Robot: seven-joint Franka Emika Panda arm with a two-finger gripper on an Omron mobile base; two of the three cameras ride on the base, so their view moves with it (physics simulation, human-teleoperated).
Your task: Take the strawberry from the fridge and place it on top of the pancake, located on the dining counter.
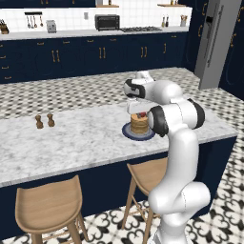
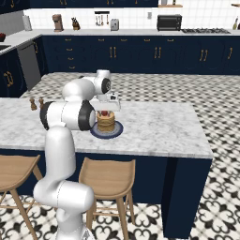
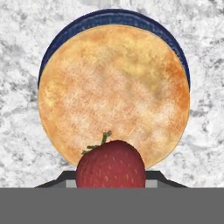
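The strawberry (image 3: 110, 165), red with a green stem, sits between my gripper's (image 3: 110, 181) dark fingertips (image 3: 65, 180), which press against its sides. It hangs just above the near edge of the pancake (image 3: 113, 87), a tan-golden stack on a dark blue plate (image 3: 113, 16). From the base views, my gripper (image 1: 139, 113) hovers over the pancake (image 1: 139, 126) with the strawberry (image 2: 105, 113) at its tip, on the marble dining counter (image 1: 71, 138). The grey fridge (image 1: 217, 43) stands at the far right.
Two small brown shakers (image 1: 44, 121) stand on the counter to the left of the plate. Wooden stools (image 1: 47, 205) line the counter's near side. Navy cabinets and a toaster oven (image 1: 107, 22) run along the back wall.
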